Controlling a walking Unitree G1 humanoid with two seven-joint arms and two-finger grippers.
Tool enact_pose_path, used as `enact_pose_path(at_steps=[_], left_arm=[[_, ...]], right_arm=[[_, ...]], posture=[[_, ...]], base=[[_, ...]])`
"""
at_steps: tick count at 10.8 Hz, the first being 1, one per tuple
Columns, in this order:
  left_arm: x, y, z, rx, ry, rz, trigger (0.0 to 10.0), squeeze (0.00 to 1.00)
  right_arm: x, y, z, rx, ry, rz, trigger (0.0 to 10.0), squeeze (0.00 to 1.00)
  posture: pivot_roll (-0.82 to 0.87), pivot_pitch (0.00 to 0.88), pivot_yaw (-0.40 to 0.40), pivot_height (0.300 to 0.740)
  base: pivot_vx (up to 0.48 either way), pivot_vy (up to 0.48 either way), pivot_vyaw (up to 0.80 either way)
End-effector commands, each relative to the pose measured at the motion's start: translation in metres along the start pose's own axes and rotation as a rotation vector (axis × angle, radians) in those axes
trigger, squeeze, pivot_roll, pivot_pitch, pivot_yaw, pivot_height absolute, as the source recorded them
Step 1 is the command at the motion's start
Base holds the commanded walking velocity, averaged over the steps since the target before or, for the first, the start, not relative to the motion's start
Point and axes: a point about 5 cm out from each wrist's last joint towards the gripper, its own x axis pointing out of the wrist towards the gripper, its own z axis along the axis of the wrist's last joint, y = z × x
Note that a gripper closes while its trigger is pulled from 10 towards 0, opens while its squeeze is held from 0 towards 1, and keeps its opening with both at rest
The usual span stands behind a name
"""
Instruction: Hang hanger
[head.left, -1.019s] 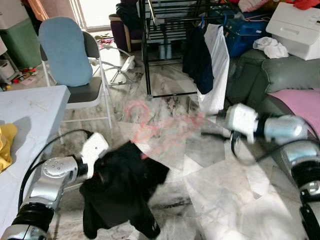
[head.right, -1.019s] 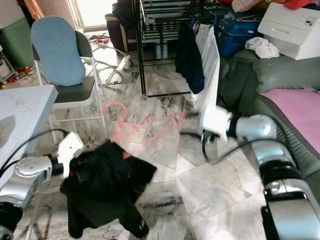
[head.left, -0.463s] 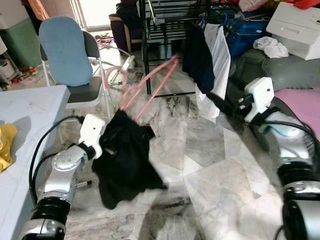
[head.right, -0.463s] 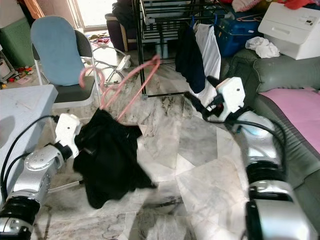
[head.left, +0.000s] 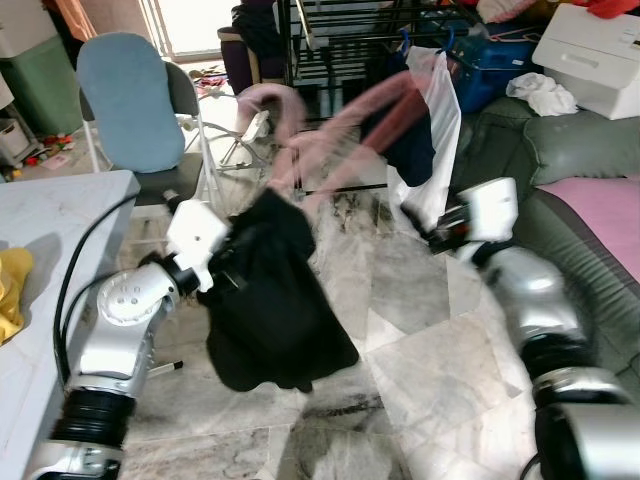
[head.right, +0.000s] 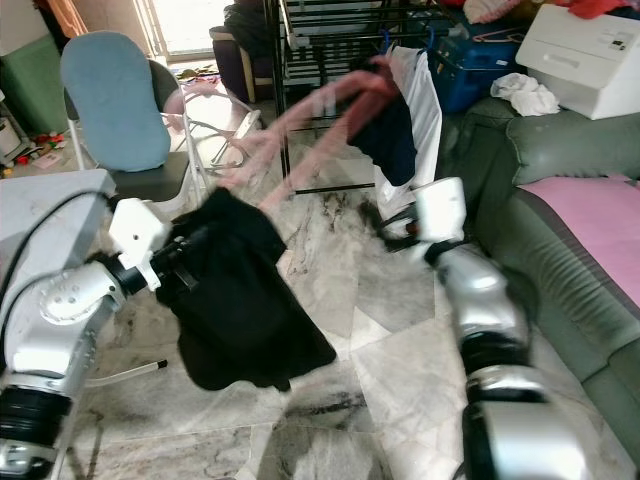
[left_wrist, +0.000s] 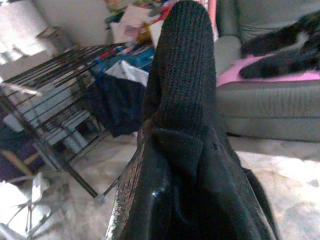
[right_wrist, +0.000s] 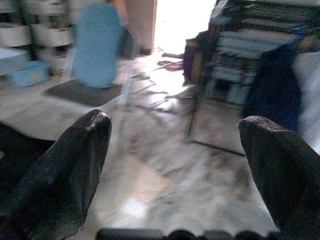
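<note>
From the left eye, my left gripper (head.left: 228, 268) had its fingers clenched on the black garment (head.left: 275, 300), with the pink hanger (head.left: 340, 125) blurred above it, reaching toward the drying rack (head.left: 330, 40). My right gripper (head.left: 440, 235) was moving at about the same height, in front of the sofa (head.left: 560, 160). Right eye showed the same. Left wrist view: black cloth bunched against the fingers (left_wrist: 185, 65). Right wrist view: fingers (right_wrist: 75, 155) spread wide, holding nothing, over marble floor (right_wrist: 165, 175).

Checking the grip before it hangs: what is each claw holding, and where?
Left claw grips the black garment on the pink hanger, at its upper edge. Right claw is open, holding nothing.
</note>
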Motion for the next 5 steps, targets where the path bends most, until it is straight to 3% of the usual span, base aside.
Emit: enact_pose_path(at_steps=[1, 3, 4, 5], left_arm=[[-0.002, -0.001, 0.006, 0.077, 0.001, -0.065, 0.0, 0.0], [-0.007, -0.007, 0.007, 0.154, 0.036, -0.183, 0.0, 0.0], [-0.004, -0.008, 0.022, 0.232, 0.003, -0.236, 0.0, 0.0], [-0.002, -0.007, 0.029, 0.273, -0.019, -0.247, 0.0, 0.0]], right_arm=[[0.001, 0.008, -0.001, -0.018, 0.014, 0.058, 10.0, 1.0], [-0.001, 0.017, -0.006, -0.015, 0.02, 0.121, 10.0, 1.0], [0.0, 0.018, -0.006, 0.022, 0.017, 0.131, 10.0, 0.99], [0.0, 0.021, -0.006, 0.035, 0.01, 0.154, 10.0, 0.77]], posture=[[-0.02, 0.0, 0.029, 0.74], [-0.03, 0.0, 0.033, 0.74], [-0.03, 0.0, 0.033, 0.74], [-0.02, 0.0, 0.034, 0.74]], base=[[0.0, 0.0, 0.0], [0.0, 0.0, 0.0], [0.0, 0.0, 0.0], [0.0, 0.0, 0.0]])
